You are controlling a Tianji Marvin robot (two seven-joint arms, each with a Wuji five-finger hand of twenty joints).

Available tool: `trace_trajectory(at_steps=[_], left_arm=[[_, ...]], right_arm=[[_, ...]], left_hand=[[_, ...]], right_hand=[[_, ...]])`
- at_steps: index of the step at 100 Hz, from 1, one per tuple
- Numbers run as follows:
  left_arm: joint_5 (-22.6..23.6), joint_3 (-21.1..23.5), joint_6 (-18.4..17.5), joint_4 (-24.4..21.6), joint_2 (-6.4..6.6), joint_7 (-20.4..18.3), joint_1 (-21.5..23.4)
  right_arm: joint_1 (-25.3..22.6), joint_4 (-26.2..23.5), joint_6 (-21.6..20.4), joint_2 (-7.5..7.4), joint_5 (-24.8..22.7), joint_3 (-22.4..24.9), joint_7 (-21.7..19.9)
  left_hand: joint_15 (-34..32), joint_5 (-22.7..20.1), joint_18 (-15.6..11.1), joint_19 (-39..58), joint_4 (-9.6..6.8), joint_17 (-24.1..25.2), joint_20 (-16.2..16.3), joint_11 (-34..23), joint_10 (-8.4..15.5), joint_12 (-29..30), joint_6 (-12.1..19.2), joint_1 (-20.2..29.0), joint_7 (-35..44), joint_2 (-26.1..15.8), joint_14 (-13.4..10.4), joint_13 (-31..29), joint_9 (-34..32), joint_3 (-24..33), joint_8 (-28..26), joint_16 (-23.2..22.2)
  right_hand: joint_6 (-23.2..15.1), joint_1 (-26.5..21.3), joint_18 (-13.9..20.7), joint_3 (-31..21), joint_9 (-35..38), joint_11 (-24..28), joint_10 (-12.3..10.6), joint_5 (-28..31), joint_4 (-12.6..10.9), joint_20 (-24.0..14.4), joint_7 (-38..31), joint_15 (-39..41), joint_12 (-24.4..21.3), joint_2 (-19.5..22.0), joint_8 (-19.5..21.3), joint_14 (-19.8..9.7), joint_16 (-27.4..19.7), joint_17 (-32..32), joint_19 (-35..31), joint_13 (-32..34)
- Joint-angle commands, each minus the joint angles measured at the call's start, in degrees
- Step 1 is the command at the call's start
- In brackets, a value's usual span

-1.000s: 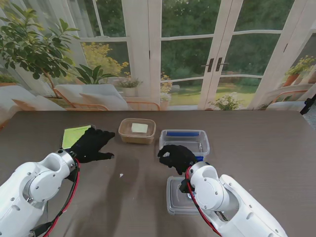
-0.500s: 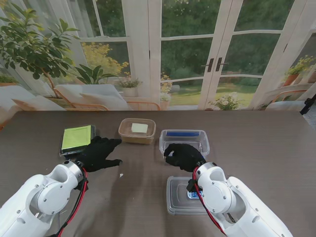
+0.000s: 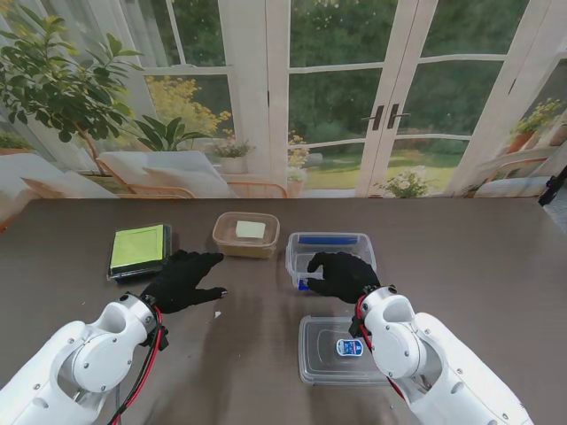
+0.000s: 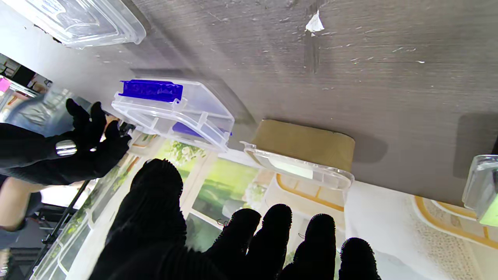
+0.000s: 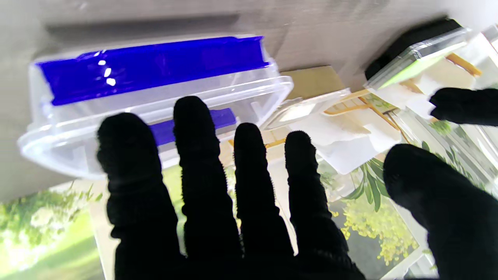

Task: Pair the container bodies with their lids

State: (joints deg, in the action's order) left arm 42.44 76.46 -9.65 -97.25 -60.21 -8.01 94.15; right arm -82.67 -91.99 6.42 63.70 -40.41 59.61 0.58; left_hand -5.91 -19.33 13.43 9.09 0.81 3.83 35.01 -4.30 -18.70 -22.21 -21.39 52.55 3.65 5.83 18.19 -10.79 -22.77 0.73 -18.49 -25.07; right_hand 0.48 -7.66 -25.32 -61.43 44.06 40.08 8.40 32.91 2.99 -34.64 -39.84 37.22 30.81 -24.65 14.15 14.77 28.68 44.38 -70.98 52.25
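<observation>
Both hands spread and empty among the containers.

From the stand, the right hand (image 3: 341, 274) hovers over the clear blue-clipped container (image 3: 331, 251), its flat lid (image 3: 341, 351) at 6 o'clock; the left hand (image 3: 182, 280), fingers splayed, holds nothing at 8 o'clock of the tan container (image 3: 246, 235) and 4 o'clock of the green-lidded box (image 3: 139, 250). The left wrist view shows the tan container's clear rim (image 4: 297, 169) and a paper scrap (image 4: 314, 25).
</observation>
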Motion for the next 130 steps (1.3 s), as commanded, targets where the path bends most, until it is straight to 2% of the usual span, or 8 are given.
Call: trace_trajectory(at_steps=[1, 14, 41, 62, 79, 97, 116, 130], left_arm=[[-0.1, -0.2, 0.2, -0.2, -0.41, -0.9, 0.0], [-0.5, -0.4, 0.6, -0.1, -0.48, -0.7, 0.2], [-1.5, -0.8, 0.9, 0.7, -0.51, -0.9, -0.3], [-1.4, -0.7, 1.4, 0.3, -0.53, -0.9, 0.2], [-1.5, -0.6, 2.1, -0.1, -0.52, -1.2, 0.5], [-1.5, -0.6, 2.3, -0.2, -0.5, -1.3, 0.5], [-1.7, -0.7, 2.4, -0.1, -0.46, -1.7, 0.5], [-1.7, -0.7, 2.4, -0.2, -0.44, -1.8, 0.5]], right_arm=[[1.5, 1.9, -0.7, -0.13, 0.5, -0.5, 0.1], [2.6, 2.0, -0.9, -0.65, -3.3, -0.7, -0.4], [8.8, 7.3, -0.9, -1.08, -7.8, -5.4, -0.7], [12.0, 10.9, 0.0, -0.85, -8.5, -9.3, 0.1], [14.0, 12.9, 1.0, -0.81, -8.9, -11.7, -0.1], [16.1, 14.9, 2.2, -0.85, -9.4, -14.2, -0.8], [17.5, 16.6, 3.4, -0.69, -9.3, -16.4, -0.8], [18.8, 17.7, 4.0, -0.64, -10.3, -18.6, -0.4]], left_hand=[[0.8, 0.0, 0.6, -0.2, -1.35, 0.7, 1.0, 0.3, -0.6, 0.4, -0.3, 0.2, -0.7, -1.9, 0.7, -0.3, -0.3, -1.0, 0.4, 0.4], [0.8, 0.1, 0.6, -0.3, -1.35, 0.7, 1.1, 0.3, -0.6, 0.5, -0.3, 0.3, -0.8, -1.9, 0.7, -0.3, -0.5, -1.1, 0.6, 0.4], [0.8, 0.1, 0.5, -0.4, -1.37, 1.0, 1.2, 0.3, -0.7, 0.5, -0.4, 0.4, -0.8, -2.0, 0.6, -0.2, -0.3, -1.1, 0.9, 0.3], [0.8, 0.0, 0.4, -0.5, -1.39, 1.1, 1.2, 0.3, -0.7, 0.5, -0.4, 0.5, -0.7, -2.1, 0.5, -0.2, -0.3, -1.1, 1.0, 0.3], [0.9, -0.1, 0.4, -0.5, -1.4, 1.3, 1.2, 0.3, -0.7, 0.5, -0.4, 0.5, -0.7, -2.1, 0.4, -0.2, -0.4, -1.1, 1.0, 0.3], [0.9, -0.1, 0.4, -0.5, -1.41, 1.3, 1.3, 0.2, -0.7, 0.5, -0.5, 0.6, -0.7, -2.1, 0.4, -0.2, -0.5, -1.1, 1.1, 0.3], [0.9, -0.1, 0.3, -0.6, -1.42, 1.4, 1.3, 0.2, -0.7, 0.5, -0.4, 0.6, -0.7, -2.1, 0.4, -0.2, -0.5, -1.1, 1.1, 0.3], [0.9, -0.1, 0.3, -0.6, -1.44, 1.4, 1.3, 0.2, -0.9, 0.5, -0.5, 0.7, -0.7, -2.1, 0.4, -0.1, -0.6, -1.1, 1.1, 0.3]], right_hand=[[-1.6, 0.4, 2.0, 3.2, -2.9, -0.6, -1.9, -2.4, 1.2, 1.5, 0.5, -1.0, -0.6, -0.7, 0.4, -1.3, -0.7, -20.6, 1.1, -2.2], [-2.1, 0.1, 3.5, 3.1, -5.9, -0.3, -2.4, -3.5, 1.5, 1.5, 0.3, -1.8, -0.9, -2.0, 0.5, -2.5, -1.1, -22.1, 1.6, -4.7], [-4.4, -1.7, 7.3, 3.0, -10.0, -0.3, -3.5, -2.2, 2.4, 2.3, -0.5, -5.4, -2.2, -6.5, 0.8, -4.6, -3.2, -27.8, 5.2, -11.3], [-4.5, -2.8, 8.6, 2.1, -12.4, -0.5, -4.1, -3.2, 3.1, 3.0, -1.3, -7.2, -3.1, -9.4, 1.3, -5.5, -4.4, -30.5, 8.0, -13.4], [-8.5, -4.0, 9.6, 0.9, -13.3, -1.0, -5.1, -2.8, 3.5, 3.4, -1.1, -8.5, -3.9, -11.5, 1.2, -6.2, -5.1, -31.8, 9.8, -14.9], [-9.1, -5.3, 10.9, -0.5, -15.8, -1.6, -5.9, -4.8, 4.2, 3.8, -0.5, -9.9, -4.4, -14.8, 1.0, -7.1, -5.8, -33.4, 11.7, -17.1], [-8.7, -7.2, 11.7, -3.7, -17.6, -1.7, -6.4, -8.3, 5.5, 3.8, 0.3, -11.0, -5.1, -20.6, 0.7, -7.5, -6.4, -34.4, 13.4, -18.8], [-8.0, -9.0, 12.0, -6.8, -16.5, -1.3, -6.9, -7.4, 6.3, 3.7, -0.4, -10.9, -5.4, -24.9, 0.8, -7.7, -6.5, -33.9, 13.6, -18.3]])
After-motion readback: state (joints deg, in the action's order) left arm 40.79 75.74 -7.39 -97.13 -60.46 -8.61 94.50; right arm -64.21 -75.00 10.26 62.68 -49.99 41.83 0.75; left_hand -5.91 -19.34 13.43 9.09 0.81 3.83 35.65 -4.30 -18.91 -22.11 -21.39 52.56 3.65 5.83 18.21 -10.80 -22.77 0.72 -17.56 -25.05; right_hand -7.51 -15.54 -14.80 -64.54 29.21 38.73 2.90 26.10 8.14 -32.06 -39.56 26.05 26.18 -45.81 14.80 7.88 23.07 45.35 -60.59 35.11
